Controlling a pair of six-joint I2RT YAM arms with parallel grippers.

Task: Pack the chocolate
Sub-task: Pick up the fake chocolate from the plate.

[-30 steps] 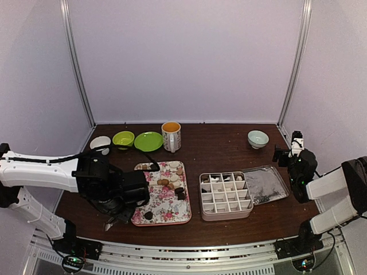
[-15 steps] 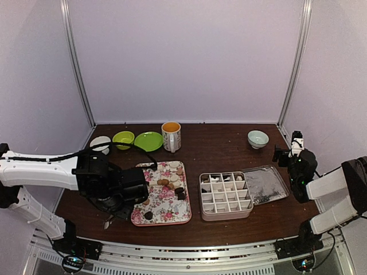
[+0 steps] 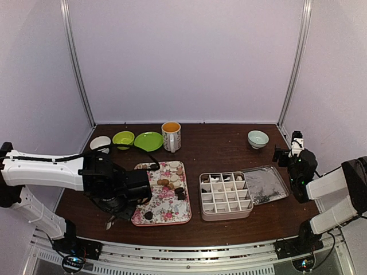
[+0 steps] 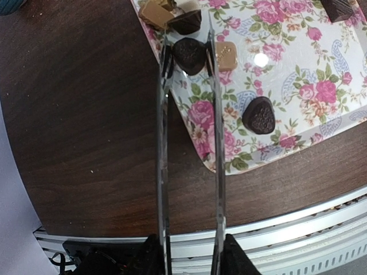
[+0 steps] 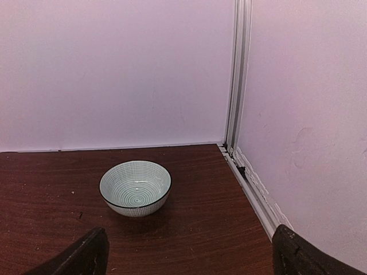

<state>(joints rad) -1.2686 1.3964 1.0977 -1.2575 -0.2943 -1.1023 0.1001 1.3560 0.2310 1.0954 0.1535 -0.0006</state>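
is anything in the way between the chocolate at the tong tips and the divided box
Nothing tall. The dark chocolate between the tongs tips has only other low chocolates on the tray and a strip of table before the divided box.

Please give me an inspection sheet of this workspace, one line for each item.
Surface: dark wooden table, no spill seen.
Job's things: chocolates on floral tray; divided box mostly unfilled, lid beside it.
Clutter: mug, bowls, green plate.
Grippers: left gripper jaws shut on tongs, tips either side of a dark chocolate; right gripper open, holding nothing.
Cables: black cable on left arm.
Surroundings: plain walls, metal posts.
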